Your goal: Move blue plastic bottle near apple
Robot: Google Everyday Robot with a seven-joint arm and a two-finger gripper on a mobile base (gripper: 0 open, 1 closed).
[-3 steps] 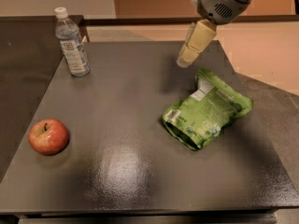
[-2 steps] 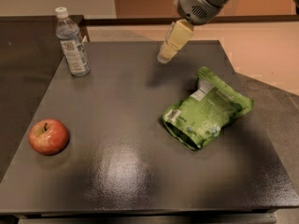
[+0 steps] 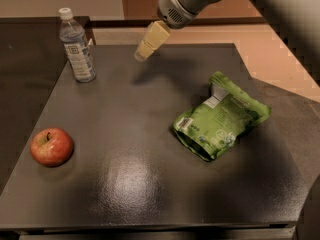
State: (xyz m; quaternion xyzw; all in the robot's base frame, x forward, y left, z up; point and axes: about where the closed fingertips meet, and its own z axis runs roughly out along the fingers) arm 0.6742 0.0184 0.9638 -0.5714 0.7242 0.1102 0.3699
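— Start from the left. What's there?

— The apple [image 3: 51,146] sits at the front-left of the dark counter [image 3: 135,184], stem up. Well behind it, at the back-left corner, the blue plastic bottle [image 3: 77,46] stands upright with its white cap on. The two are far apart, so none of the move is done.

— And the gripper?

— The gripper [image 3: 141,54] hangs above the back of the counter, to the right of the bottle and apart from it, touching nothing. I cannot tell whether the jaws are released or clenched. Further right lies a crumpled green pouch [image 3: 220,116], out of the way.

— Which step is this, then?

— The reach toward the bottle, I'd judge; the grasp is not yet made. Next the gripper needs to travel left and lower, with the jaws spread either side of the bottle's body below the cap. After that comes the carry forward, to a spot just beside the apple.

— Anything readable?

— Not really. The bottle's pale label carries a small dark square mark, and the pouch shows a white patch and what looks like a barcode. I can make out no words or brand.
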